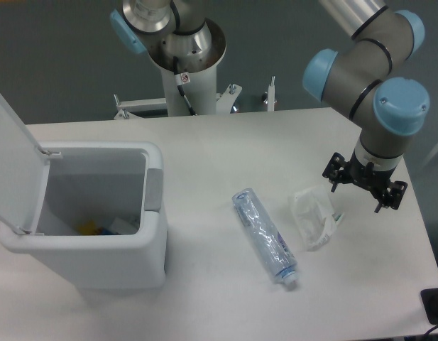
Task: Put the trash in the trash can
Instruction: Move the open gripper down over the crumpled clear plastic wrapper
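A: What is seen nearest on the table [226,156]?

B: A squashed clear bottle [265,237] is laid flat in the middle, its white cap pointed toward the front. A big white trash can [91,234] is set at the left, well apart from it. Its lid [11,160] is flipped up, and small things are seen inside.

A: And farther back?

B: A crumpled clear wrapper [314,217] is laid just right of the bottle. The gripper [365,181] is held above the table, right beside the wrapper. Nothing is seen held. The gripper is open.
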You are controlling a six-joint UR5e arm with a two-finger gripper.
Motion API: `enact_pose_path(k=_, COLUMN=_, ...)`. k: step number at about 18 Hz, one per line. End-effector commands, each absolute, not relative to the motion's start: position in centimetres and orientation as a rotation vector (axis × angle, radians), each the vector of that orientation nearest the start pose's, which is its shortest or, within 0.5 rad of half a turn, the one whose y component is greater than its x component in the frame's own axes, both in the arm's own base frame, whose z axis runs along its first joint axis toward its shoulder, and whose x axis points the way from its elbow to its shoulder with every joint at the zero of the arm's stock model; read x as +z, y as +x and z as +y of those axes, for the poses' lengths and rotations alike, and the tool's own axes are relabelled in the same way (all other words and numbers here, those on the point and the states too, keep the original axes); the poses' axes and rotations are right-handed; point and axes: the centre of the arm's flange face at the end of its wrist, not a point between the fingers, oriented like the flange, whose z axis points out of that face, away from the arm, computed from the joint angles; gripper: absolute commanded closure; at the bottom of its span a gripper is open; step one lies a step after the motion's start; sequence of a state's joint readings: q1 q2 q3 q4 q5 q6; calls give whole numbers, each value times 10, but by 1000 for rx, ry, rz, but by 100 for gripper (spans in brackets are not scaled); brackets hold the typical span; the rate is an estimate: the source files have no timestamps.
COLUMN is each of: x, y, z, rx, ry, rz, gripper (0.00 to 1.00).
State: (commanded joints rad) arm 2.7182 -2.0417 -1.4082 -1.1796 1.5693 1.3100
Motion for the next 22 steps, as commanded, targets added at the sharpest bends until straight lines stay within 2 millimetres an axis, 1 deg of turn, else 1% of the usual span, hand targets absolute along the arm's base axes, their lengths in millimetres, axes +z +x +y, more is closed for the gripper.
enact_pose_path(k=4, x=329, y=-558, z=399, rx=113, ry=-3100, rz=253, gripper=0)
enact_pose_path(k=7, x=322, y=-553, z=399, rx=103, ry=-3104, rz=258, gripper=0)
enact_pose_path(k=9, x=310, y=-549, z=398, rx=73, ry=-3116, rz=237, gripper=0)
enact_pose_path(k=12, x=300, y=-545, z=395, rx=48, ry=-3122, rz=190, gripper=0)
enact_pose_path(k=15, x=286, y=-534, z=398, rx=81, ry=-3113, rz=170, gripper=0)
enact_pose_path(k=16, x=286, y=-531, z=398, rx=102, ry=-3108, rz=143, gripper=0)
enact_pose_path(k=18, x=275, y=-523, z=395, rx=87, ry=-3113, rz=119, gripper=0)
enact_pose_path(k=21, x=259, y=-518, z=394, rx=98, ry=-3112, rz=141, gripper=0)
enact_pose_path(k=22, x=254, y=-520, z=396, rx=135, ry=-3102, rz=143, gripper=0)
